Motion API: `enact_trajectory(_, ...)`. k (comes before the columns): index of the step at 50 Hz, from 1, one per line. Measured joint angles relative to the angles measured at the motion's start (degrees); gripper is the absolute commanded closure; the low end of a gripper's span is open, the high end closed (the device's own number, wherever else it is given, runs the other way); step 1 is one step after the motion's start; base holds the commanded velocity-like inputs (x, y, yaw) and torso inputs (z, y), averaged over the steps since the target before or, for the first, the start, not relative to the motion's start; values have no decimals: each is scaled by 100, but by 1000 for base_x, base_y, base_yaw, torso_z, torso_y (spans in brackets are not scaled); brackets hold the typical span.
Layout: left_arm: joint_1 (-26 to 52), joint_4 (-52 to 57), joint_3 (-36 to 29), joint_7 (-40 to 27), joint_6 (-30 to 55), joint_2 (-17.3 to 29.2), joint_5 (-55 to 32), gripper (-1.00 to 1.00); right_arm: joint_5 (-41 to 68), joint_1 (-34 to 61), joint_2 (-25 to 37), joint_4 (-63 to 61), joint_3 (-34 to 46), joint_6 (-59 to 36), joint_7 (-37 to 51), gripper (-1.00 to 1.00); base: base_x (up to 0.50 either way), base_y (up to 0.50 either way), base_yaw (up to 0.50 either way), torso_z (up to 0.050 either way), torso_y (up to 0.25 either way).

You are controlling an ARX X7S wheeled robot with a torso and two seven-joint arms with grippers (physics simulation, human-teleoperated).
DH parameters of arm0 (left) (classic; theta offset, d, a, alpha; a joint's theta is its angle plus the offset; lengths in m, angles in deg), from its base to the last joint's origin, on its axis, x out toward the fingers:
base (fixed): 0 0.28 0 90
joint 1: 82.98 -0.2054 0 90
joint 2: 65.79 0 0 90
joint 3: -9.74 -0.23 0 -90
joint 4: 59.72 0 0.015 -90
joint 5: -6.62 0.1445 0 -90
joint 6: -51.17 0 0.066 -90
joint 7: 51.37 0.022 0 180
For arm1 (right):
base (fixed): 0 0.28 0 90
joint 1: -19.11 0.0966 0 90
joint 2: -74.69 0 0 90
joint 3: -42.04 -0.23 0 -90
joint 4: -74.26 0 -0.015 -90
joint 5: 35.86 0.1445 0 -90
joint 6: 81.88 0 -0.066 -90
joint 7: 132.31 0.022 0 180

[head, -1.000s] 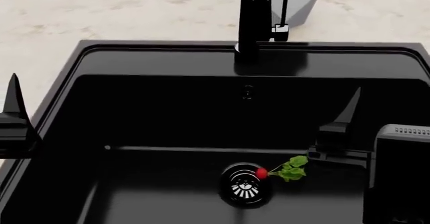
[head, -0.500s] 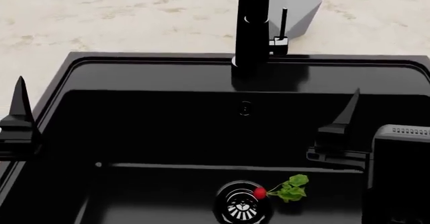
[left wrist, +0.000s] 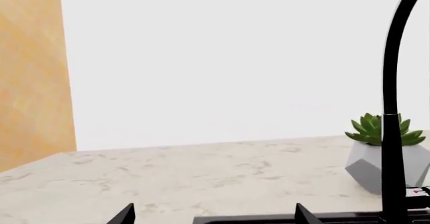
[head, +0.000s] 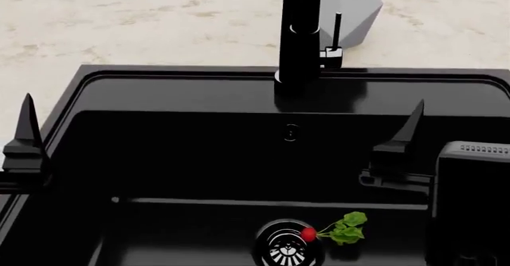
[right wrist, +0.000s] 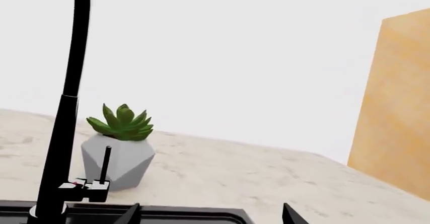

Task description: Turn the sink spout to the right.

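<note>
The sink spout (head: 300, 33) stands straight up at the sink's (head: 159, 78) back rim. Your right end effector (right wrist: 209, 215), fingers apart and empty, is nearer; reach forward and left.

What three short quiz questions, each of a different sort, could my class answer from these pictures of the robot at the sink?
1. True or false: an end effector is gripping the sink spout.
2. What lies beside the drain in the sink? A) a radish B) a sponge C) a spoon
3. Fill in: the grey pot behind the spout holds a green ____.

Key: 1 false: the left end effector and right end effector are both apart from it. 2 A, the radish. 3 succulent, in the pot.
</note>
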Motion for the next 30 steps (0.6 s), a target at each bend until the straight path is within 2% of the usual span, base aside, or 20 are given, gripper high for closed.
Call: enact_trajectory(30, -18, -45, -121, -93, 25, 28, 26, -100, 399, 771, -311, -806, 439, -917, -68, -100, 0, 0, 0, 0, 0)
